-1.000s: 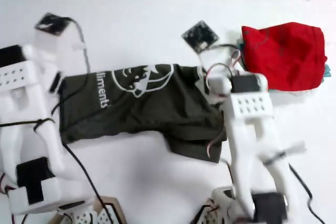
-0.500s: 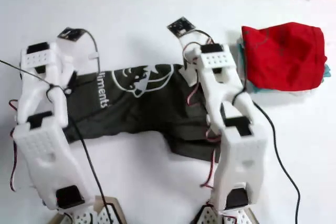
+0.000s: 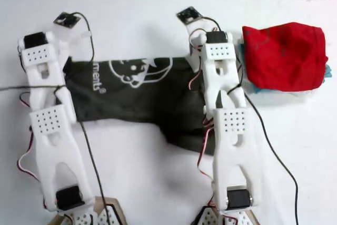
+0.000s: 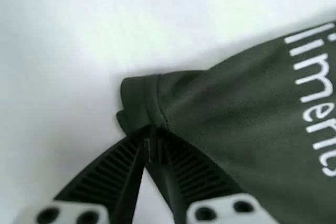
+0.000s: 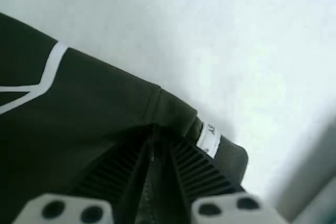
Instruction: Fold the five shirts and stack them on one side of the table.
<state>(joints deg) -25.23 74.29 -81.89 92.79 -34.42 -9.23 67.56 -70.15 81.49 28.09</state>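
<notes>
Both arms have stretched further out over the bench point(image 3: 158, 19) than a second ago, and the dark shirt point(image 3: 137, 96) now lies flatter between them, just beside the folded red shirt point(image 3: 284, 56). In the left wrist view, the left gripper point(image 4: 152, 142) is clenched on a corner of the dark shirt. In the right wrist view, the right gripper point(image 5: 153, 140) pinches its hem beside the label point(image 5: 209, 139).
</notes>
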